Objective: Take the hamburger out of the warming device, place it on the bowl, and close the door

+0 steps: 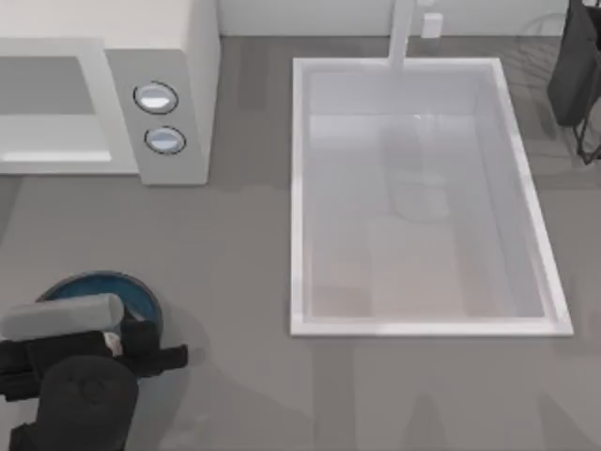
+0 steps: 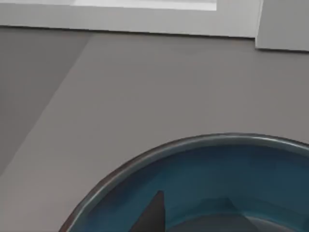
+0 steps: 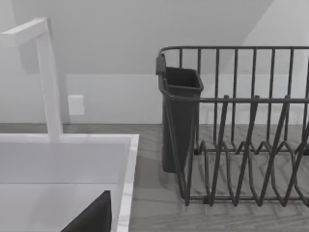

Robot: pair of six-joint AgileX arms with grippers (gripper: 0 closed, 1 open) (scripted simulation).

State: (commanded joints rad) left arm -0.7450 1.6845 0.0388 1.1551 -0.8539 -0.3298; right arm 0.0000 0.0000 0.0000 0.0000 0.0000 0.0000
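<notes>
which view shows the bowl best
The left wrist view: the bowl is close up, with its curved rim and blue inside plain. In the top view the bowl sits at the table's lower left, mostly covered by the left arm. The right wrist view faces the sink and a dish rack instead.

A large white sink (image 1: 423, 324) sits sunk into the grey table (image 1: 244, 282) right of centre, a white tap (image 1: 402, 33) rising at its far rim. Beside the sink stands a dark wire rack (image 3: 251, 145) with 1 black cup-shaped holder (image 3: 179, 121) clipped to its end
</notes>
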